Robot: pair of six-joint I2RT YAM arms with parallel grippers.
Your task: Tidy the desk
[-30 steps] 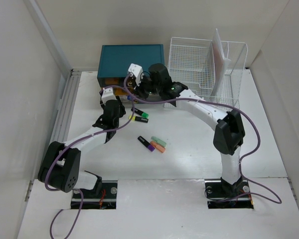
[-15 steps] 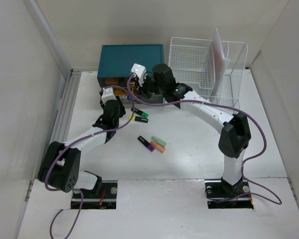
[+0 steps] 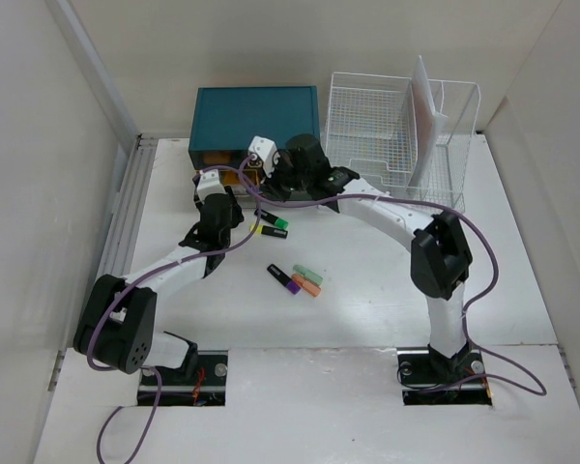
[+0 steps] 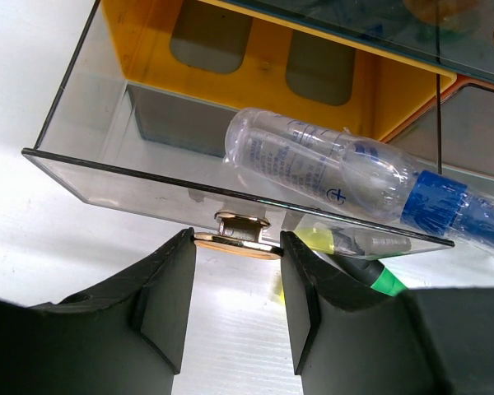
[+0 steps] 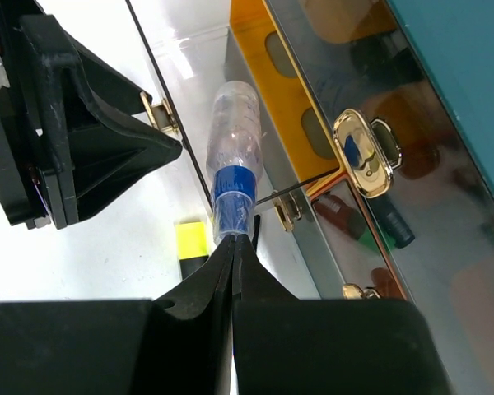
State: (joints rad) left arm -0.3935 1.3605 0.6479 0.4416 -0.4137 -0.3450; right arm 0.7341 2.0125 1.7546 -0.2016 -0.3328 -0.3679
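Observation:
On the white desk [image 3: 367,309] stands a teal drawer chest [image 3: 256,111] with a clear drawer [image 4: 107,148] pulled out. My left gripper [image 4: 236,255] is shut on the drawer's gold handle [image 4: 240,241], one pad at each end. A clear tube [image 4: 313,160] with a blue cap [image 5: 233,193] lies slanted over the drawer's rim. My right gripper [image 5: 234,240] is shut with nothing between its fingers, and its tips touch the cap's end.
A yellow and green highlighter [image 3: 274,227] lies beside the drawer, also in the right wrist view [image 5: 191,240]. Purple [image 3: 285,278], orange [image 3: 307,286] and pale green [image 3: 311,275] markers lie mid-desk. A white wire rack [image 3: 396,126] stands at the back right. Grooved rails [image 3: 126,213] run along the left.
The right wrist swung slightly right, then came back left and lower towards the drawer. The left arm and drawer have stayed put.

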